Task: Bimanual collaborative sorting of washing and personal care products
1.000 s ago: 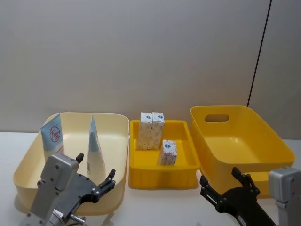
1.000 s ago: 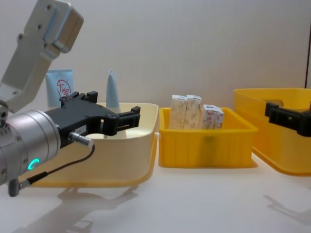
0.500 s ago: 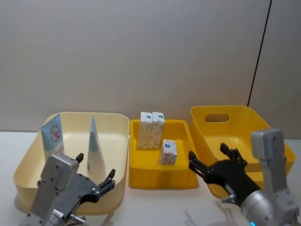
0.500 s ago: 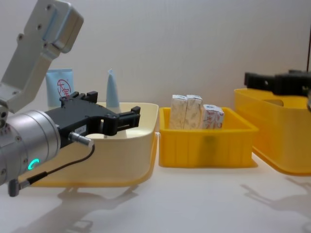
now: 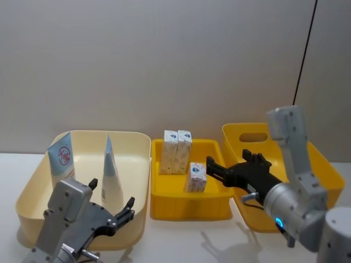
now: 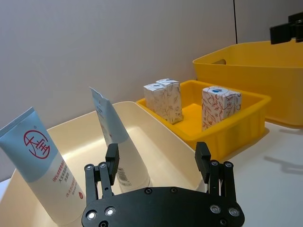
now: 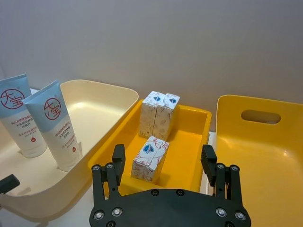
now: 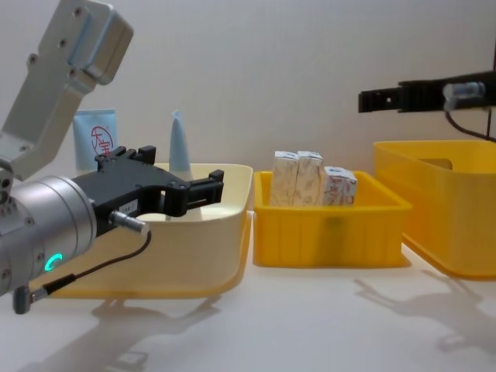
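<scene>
Right gripper (image 7: pixel 163 160) jaws wide open, empty, touching nothing; we see the lone carton (image 5: pixel 196 177) just ahead and below it, upright, long axis vertical, in the yellow tray (image 5: pixel 189 209), carton pair (image 5: pixel 176 150) farther back. We judge the right arm nearer them. Left gripper (image 6: pixel 157 158) open, empty; tubes (image 6: pixel 42 175) upright just beyond it in the cream tub (image 5: pixel 109 133)

Ahead of and below the right pincer (image 5: pixel 227 164), a lone carton (image 5: pixel 196 176) stands with bare tray (image 5: pixel 189 211) floor all round. Beyond it a carton pair (image 5: pixel 171 153) touch, leaving no gap. The tub (image 7: pixel 265 161) beside this pincer lies open. Ahead of the left pincer (image 5: pixel 111 194) rises the wall of the cream tub (image 5: pixel 33 181). Past it, the near tube (image 5: pixel 112 175) and far tube (image 5: pixel 61 159) stand apart.
</scene>
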